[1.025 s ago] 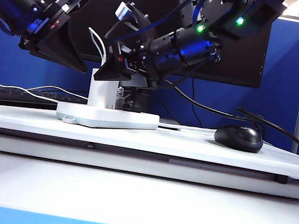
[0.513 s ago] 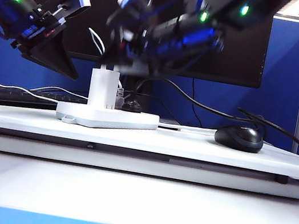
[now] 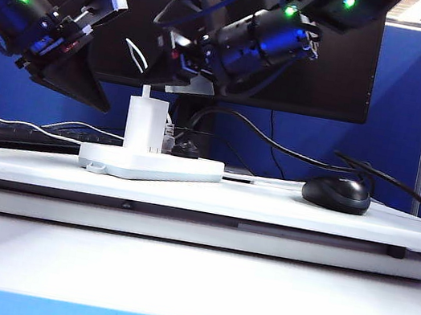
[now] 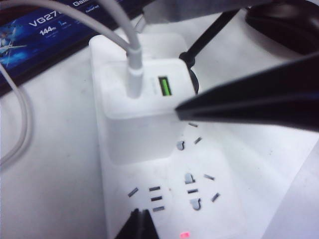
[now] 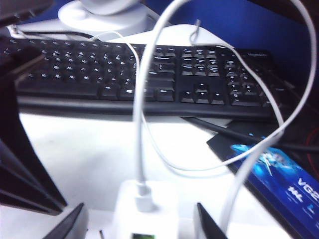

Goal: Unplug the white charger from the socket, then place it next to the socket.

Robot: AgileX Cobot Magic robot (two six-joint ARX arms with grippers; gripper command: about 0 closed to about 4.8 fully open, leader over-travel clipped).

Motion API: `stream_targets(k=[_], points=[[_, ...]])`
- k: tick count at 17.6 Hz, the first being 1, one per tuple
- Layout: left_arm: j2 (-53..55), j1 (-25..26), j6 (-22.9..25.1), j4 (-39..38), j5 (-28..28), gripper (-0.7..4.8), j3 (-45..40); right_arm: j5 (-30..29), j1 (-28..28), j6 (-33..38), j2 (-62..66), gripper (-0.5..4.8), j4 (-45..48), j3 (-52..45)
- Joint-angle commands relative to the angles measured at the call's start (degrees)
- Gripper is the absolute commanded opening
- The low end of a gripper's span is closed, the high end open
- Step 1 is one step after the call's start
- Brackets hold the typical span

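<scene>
White plastic marks both task items: the charger (image 3: pixel 146 123) stands upright, plugged into the socket (image 3: pixel 152 166), which lies flat on the desk (image 3: pixel 267 208) toward its left side. A thin white cable (image 5: pixel 141 124) rises from the charger's top and loops back toward the keyboard (image 5: pixel 149 74) behind. A black plug (image 3: pixel 186 150) sits in the socket just beside the charger. The right tool (image 5: pixel 137 219) hangs just above the charger with its fingers spread wide, one on each side of the charger's top, gripping nothing. The left tool (image 3: pixel 86 74) hovers up and to the left of the charger, apart from it; whether its fingers are wide or narrow I cannot tell. A mouse (image 3: pixel 336 194) rests toward the desk's right side.
</scene>
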Motion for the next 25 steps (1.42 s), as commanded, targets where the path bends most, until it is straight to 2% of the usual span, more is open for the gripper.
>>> stream_targets(k=[1,7,17,25], points=[[-0.07,0.07,0.04,0.37,0.52,-0.05,0.11,0.52,0.94,-2.19,0.59,2.78,-0.22,2.64],[-0.07,0.07,0.02,0.33,0.7,-0.05,0.11,1.22,0.81,-2.21,4.13,2.78,-5.4,5.09],[-0.07,0.07,0.02,-0.13,0.92,-0.05,0.11,2.64,0.7,-0.66,6.88,2.61,-7.72,5.09],[-0.07,0.07,0.02,-0.13,0.92,-0.05,0.11,2.69,0.66,-2.27,7.28,2.62,-12.17,5.07]])
